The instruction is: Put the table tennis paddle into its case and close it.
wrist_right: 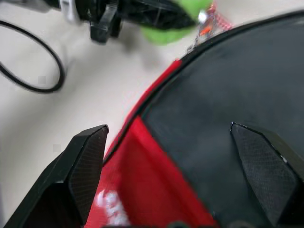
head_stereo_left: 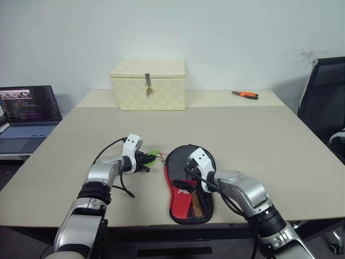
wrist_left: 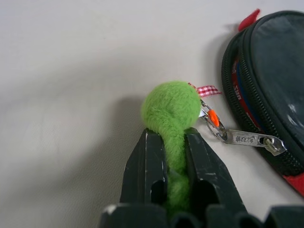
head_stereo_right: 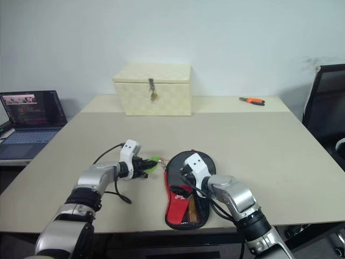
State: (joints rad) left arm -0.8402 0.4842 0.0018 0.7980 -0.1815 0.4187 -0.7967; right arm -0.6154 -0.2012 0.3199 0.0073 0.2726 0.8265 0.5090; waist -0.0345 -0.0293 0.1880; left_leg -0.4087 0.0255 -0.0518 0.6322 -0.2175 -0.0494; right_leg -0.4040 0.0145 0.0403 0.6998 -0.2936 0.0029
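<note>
With the left claw (wrist_left: 175, 156) pinching the green fuzzy charm (wrist_left: 172, 110) on the zipper pull (wrist_left: 247, 139), draw it steadily along the rim while the spread right claw (wrist_right: 183, 161) pins the case (head_stereo_left: 190, 183) flat on the bench (head_stereo_left: 259, 135)

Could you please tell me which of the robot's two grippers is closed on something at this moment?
The left gripper, pinching the green fuzzy charm on the zipper pull; the right gripper stands open over the case.
</note>
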